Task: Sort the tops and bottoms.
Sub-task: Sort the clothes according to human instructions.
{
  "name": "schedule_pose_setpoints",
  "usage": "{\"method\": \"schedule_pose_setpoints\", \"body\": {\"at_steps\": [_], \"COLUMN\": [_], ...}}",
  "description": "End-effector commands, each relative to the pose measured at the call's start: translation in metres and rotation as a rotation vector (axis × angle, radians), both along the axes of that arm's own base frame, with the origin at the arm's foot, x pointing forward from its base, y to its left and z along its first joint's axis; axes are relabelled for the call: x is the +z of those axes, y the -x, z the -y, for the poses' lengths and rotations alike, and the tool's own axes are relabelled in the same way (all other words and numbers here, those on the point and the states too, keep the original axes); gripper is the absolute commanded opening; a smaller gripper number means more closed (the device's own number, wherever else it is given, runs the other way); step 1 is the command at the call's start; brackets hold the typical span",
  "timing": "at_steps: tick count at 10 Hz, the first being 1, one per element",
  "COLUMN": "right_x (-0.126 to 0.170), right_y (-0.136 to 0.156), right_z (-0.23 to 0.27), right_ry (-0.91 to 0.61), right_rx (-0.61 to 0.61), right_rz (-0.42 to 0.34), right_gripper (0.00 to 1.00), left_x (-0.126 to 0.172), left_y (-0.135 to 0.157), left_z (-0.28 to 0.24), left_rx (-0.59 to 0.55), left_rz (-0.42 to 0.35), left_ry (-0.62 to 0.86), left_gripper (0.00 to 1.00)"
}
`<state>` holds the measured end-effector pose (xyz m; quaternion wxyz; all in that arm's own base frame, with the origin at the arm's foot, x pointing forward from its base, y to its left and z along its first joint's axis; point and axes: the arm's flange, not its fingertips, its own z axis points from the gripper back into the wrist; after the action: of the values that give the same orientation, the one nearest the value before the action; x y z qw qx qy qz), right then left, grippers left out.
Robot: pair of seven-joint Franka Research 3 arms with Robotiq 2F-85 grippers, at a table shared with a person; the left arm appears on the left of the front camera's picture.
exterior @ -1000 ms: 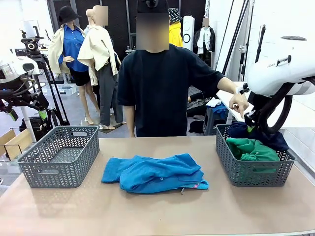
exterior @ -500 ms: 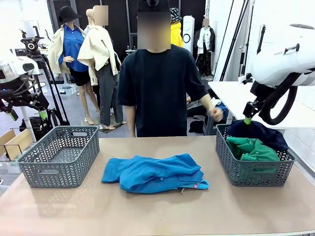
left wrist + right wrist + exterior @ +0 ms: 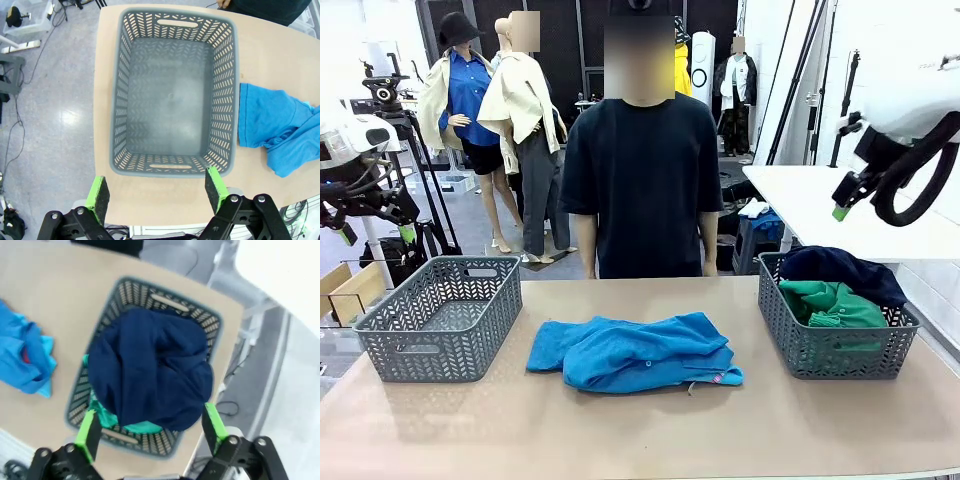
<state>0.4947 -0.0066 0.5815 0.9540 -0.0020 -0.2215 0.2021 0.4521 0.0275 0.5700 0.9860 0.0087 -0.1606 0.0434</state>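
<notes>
Both tops lie in the right grey basket (image 3: 832, 352): the dark navy shirt (image 3: 842, 270) on top at the back, the bright green garment (image 3: 832, 302) in front. My right gripper (image 3: 150, 427) hangs open high above that basket, holding nothing, with the navy shirt (image 3: 155, 375) spread below its fingers. The bottoms form one pile at the table's middle: a medium blue piece (image 3: 620, 345) and a turquoise piece with a pink tag (image 3: 720, 378). My left gripper (image 3: 156, 186) stands open and empty above the near rim of the left basket (image 3: 125, 100).
The left grey basket (image 3: 440, 320) has nothing in it. A person in a black T-shirt (image 3: 640, 180) stands at the far edge with arms down. A white table (image 3: 800, 205) stands behind on the right. Bare tabletop (image 3: 640, 430) runs along the front.
My right gripper has opened and risen out of the right basket, leaving the navy shirt there. The person's hand has drawn back from that basket to their side.
</notes>
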Motion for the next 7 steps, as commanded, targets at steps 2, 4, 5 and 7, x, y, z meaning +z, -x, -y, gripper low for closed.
{"method": "schedule_pose_setpoints", "body": {"at_steps": [2,4,5,7], "right_x": [0.033,0.033,0.026,0.003], "right_y": [0.005,0.012,0.018,0.027], "right_z": [0.056,0.109,0.129,0.164], "right_ry": [0.069,0.092,0.085,0.058], "right_rx": [-0.149,-0.277,-0.321,-0.373], "right_rz": [0.037,0.023,0.004,-0.027], "right_gripper": [1.0,1.0,1.0,1.0], "left_x": [0.002,0.002,0.002,0.002], "left_y": [0.001,0.001,0.001,0.001], "left_z": [-0.002,-0.002,-0.002,-0.002], "left_rx": [0.001,0.001,0.001,0.001], "left_rz": [-0.008,-0.008,-0.008,-0.008], "left_ry": [-0.017,-0.017,-0.017,-0.017], "left_gripper": [1.0,1.0,1.0,1.0]}}
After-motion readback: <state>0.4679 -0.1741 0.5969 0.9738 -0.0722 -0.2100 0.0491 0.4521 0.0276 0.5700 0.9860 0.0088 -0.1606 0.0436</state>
